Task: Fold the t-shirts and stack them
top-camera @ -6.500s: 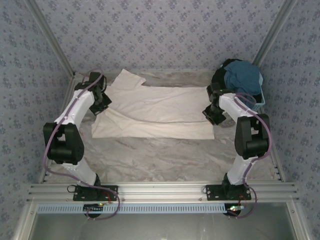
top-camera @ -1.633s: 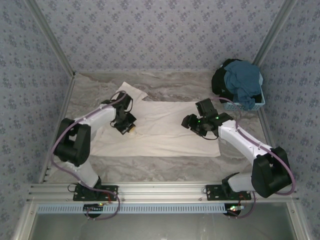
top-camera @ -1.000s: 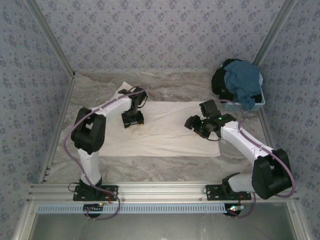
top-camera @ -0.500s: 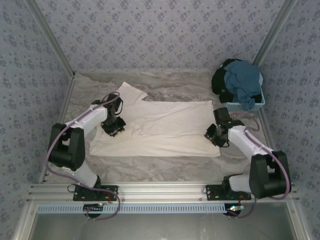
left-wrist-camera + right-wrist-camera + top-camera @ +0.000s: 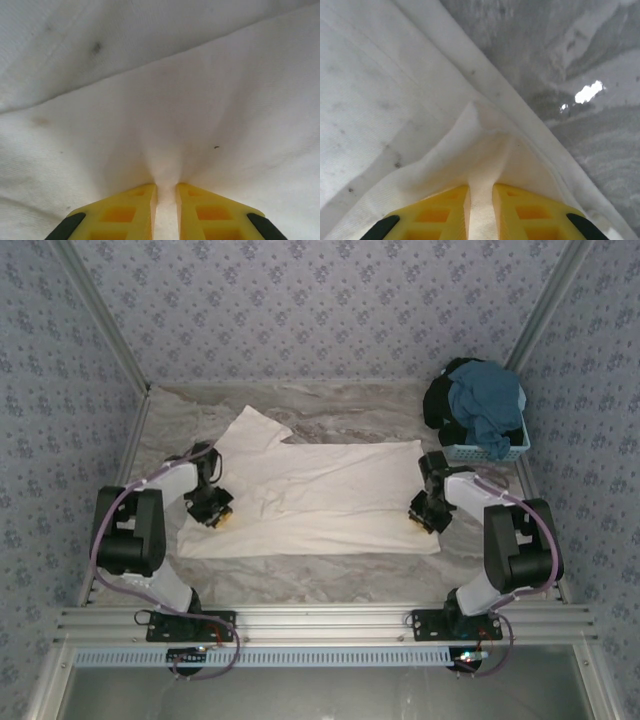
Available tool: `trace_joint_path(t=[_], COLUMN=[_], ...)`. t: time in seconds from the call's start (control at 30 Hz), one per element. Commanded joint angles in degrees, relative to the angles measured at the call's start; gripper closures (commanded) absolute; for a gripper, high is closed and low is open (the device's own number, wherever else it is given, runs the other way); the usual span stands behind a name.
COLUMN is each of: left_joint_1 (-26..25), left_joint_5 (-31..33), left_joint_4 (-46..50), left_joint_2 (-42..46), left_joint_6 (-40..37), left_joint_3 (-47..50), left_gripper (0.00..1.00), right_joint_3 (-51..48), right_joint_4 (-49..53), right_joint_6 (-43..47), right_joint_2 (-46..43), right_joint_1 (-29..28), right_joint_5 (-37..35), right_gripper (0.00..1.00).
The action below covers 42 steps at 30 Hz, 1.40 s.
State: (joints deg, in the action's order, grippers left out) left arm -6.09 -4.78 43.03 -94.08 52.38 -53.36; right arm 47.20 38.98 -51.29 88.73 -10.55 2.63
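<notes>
A large cream-white t-shirt (image 5: 320, 495) lies spread across the middle of the table, folded in half lengthwise. My left gripper (image 5: 218, 519) sits at its left edge, yellow fingers (image 5: 127, 212) slightly apart over the white cloth (image 5: 165, 150). My right gripper (image 5: 418, 523) is at the shirt's right edge, its fingers (image 5: 520, 210) part open at a raised fold of the fabric (image 5: 482, 165) by the hem. A teal-blue t-shirt (image 5: 485, 400) and a black t-shirt (image 5: 440, 400) are heaped at the back right.
A small light-blue lattice basket (image 5: 490, 450) holds the heaped shirts in the back right corner. The grey marbled tabletop (image 5: 330, 570) shows bare in front of the shirt and beside the hem (image 5: 570, 60). Patterned walls close in three sides.
Both arms swept outward from the middle of the shirt to its left and right edges. Each gripper is now slightly open on the cloth there.
</notes>
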Motion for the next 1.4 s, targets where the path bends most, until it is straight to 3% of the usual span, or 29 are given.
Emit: trace_joint_path(t=[0.0,0.23,0.4,0.53,0.67,0.8,0.97,1.1,1.37], left_joint_1=[1.60,7.75,4.47,2.06,1.60,1.71,1.51,1.41,0.93], left_joint_5=[4.24,6.34,7.58,7.57,7.87,8.32,9.36,10.54,10.10], left_joint_4=[4.16,6.19,6.93,9.52,10.71,9.11,13.98,12.89,10.77], left_joint_2=[1.02,5.30,4.69,-7.02,-21.17,-33.89,-48.74,-54.83,-60.12], left_joint_6=[2.02,0.62,-1.41,-0.97,0.10,-2.99,-7.53,-8.52,-7.94], left_joint_3=[4.50,5.55,-8.99,-27.70,-47.06,-64.35,-85.63,-92.99,-95.62], left_gripper=[0.82,0.81,0.68,0.59,0.57,0.57,0.55,0.53,0.52], right_joint_3=[-1.55,-1.05,6.57,14.05,23.20,29.52,32.55,32.45,28.42], right_joint_4=[7.05,8.72,7.05,-0.07,-7.21,-9.71,-10.50,-10.11,-11.03], right_joint_6=[-2.78,-5.87,1.12,12.72,21.65,21.84,20.36,20.11,18.95], right_joint_2=[1.01,-0.82,-5.44,-4.58,1.44,6.43,8.49,8.38,6.35], right_joint_1=[-3.06,-9.21,-9.55,-9.12,-7.74,-4.76,-2.90,-2.57,-1.85], right_joint_5=[-0.64,0.96,-3.91,-2.71,2.42,4.88,6.07,6.00,6.14], right_gripper=[0.76,0.71,0.56,0.41,0.37,0.36,0.36,0.36,0.36])
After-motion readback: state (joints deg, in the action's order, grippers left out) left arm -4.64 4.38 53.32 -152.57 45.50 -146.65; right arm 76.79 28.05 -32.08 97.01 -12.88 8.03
